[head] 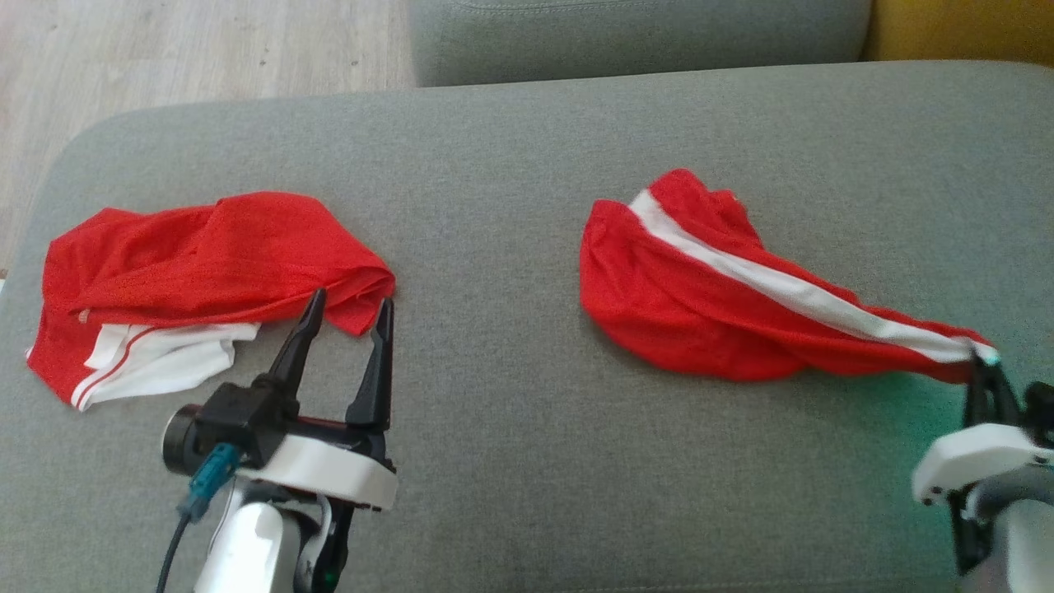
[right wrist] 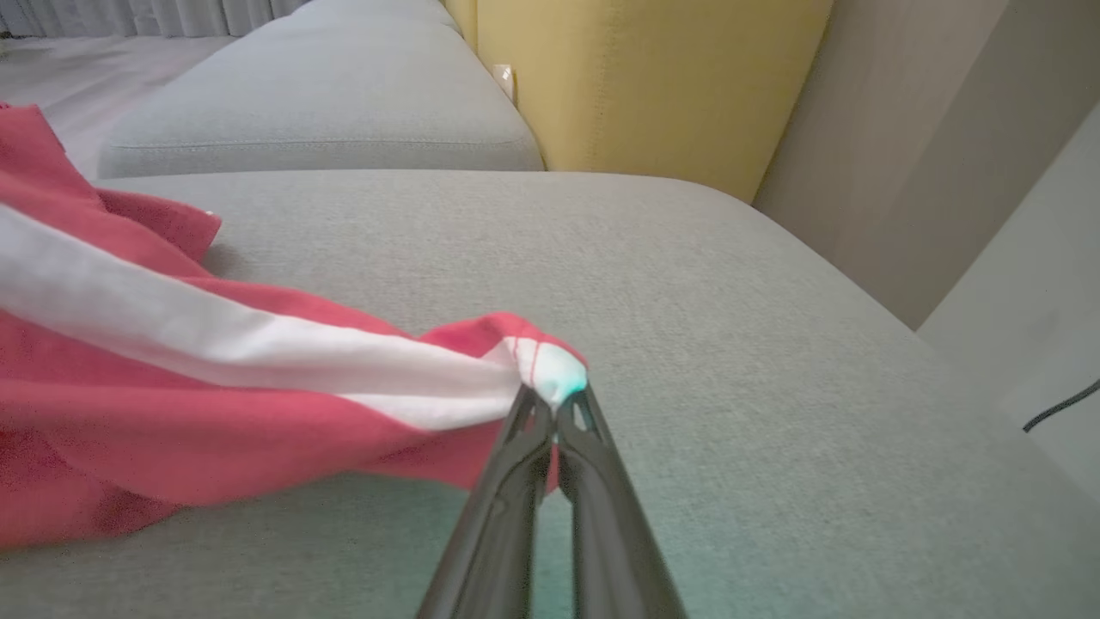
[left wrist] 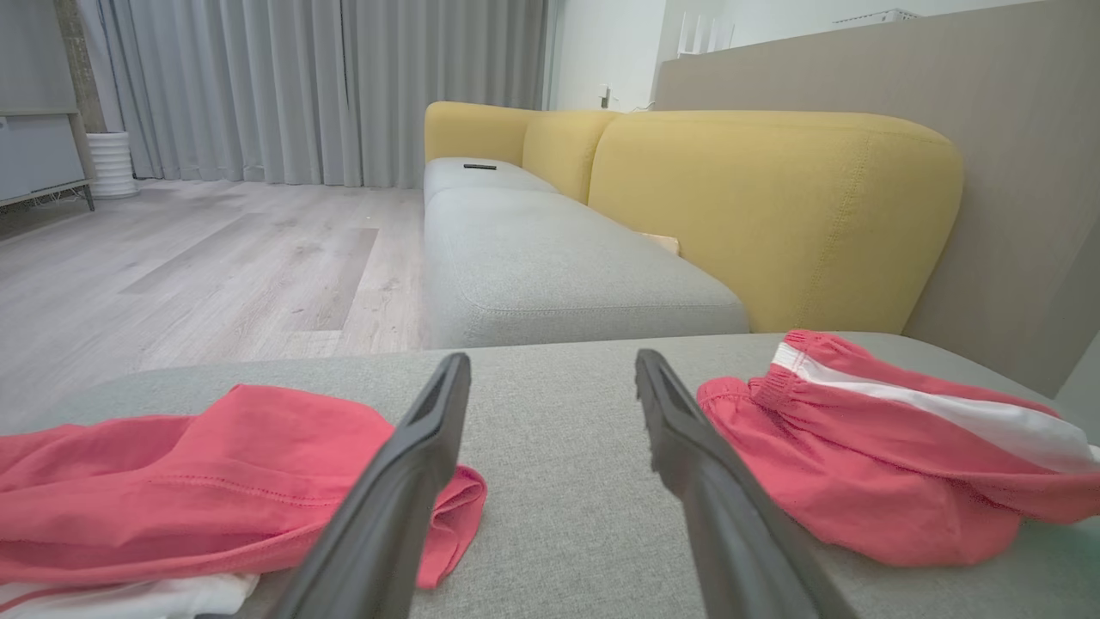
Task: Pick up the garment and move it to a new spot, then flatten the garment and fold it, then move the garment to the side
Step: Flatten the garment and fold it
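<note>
At right end of striped garment (head: 700, 313), right gripper (right wrist: 552, 411) clamping corner; left gripper (head: 352, 298) gaping at second garment (head: 206, 255) edge; bare cushion (head: 494, 346) stretching between.

We see a broad grey woven-fabric sofa cushion (head: 510, 461) spanning the frame. On it, at centre left, lies a crumpled red mesh garment with white striped trim (head: 206, 263). At centre right, well apart from it, lies a bunched red garment with a white band (head: 683, 313), its end drawn out towards the lower right.
</note>
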